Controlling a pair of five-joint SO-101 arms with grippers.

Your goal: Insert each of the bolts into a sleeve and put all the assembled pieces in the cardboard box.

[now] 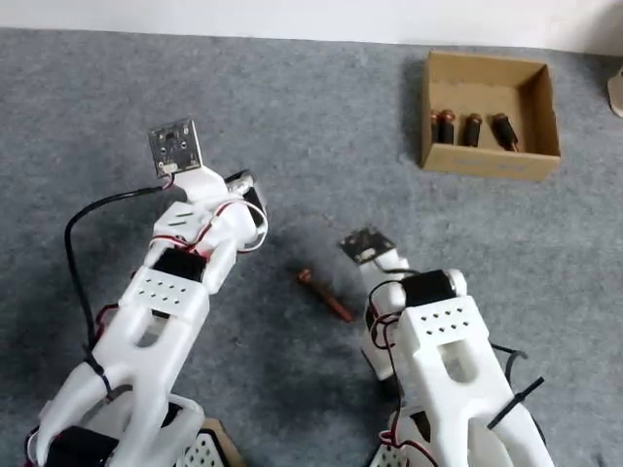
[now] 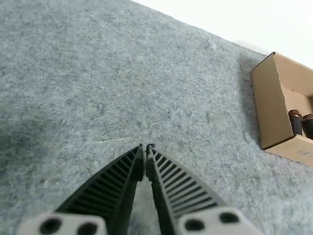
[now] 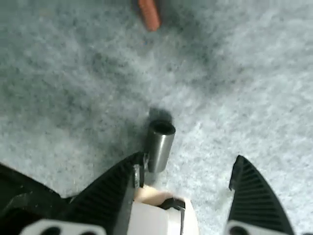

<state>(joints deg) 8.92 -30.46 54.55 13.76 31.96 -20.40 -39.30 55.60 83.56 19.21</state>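
A copper bolt (image 1: 326,295) lies on the grey carpet between the two arms; its end shows in the right wrist view (image 3: 149,14). A dark metal sleeve (image 3: 160,144) rests on the carpet between the open fingers of my right gripper (image 3: 190,161), against one finger (image 3: 122,181) and apart from the other. The cardboard box (image 1: 487,161) stands at the far right and holds four assembled pieces (image 1: 472,128). My left gripper (image 2: 145,147) is shut on nothing, hovering over bare carpet left of the bolt; the box (image 2: 274,107) is off to its side.
The left arm (image 1: 185,263) stretches over the left half of the carpet, with a black cable looping beside it. The right arm (image 1: 438,341) covers the near right. A pale wall edge runs along the far side.
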